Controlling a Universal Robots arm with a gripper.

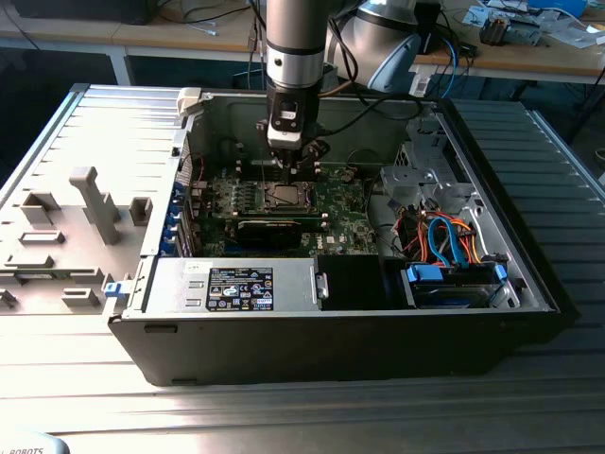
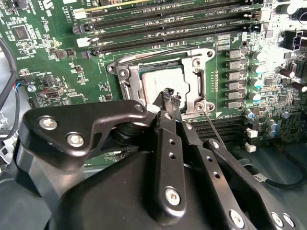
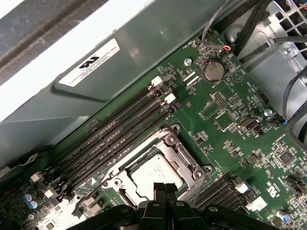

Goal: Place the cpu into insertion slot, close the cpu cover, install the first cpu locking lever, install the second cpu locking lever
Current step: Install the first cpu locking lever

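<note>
The black claw [image 2: 168,95], tips pressed together on nothing, is hovering at the edge of the silver metal-frame cpu cover [image 2: 195,82], with the dull grey square cpu [image 2: 160,79] lying just beyond.

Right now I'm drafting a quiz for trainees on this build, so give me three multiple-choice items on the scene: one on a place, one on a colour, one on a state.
1. Where does the cpu lie?
A) outside the computer case
B) in the insertion slot
C) on top of the long memory slots

2. What colour is the circuit board?
A) blue
B) red
C) green

3. How does the cpu cover stand?
A) down flat around the cpu
B) swung upright and open
C) taken off the board

Answers:
1 B: both wrist views show the cpu seated inside the silver-framed socket.
2 C: the board is green around the socket.
3 A: the cover lies flat and frames the cpu's top.
</note>
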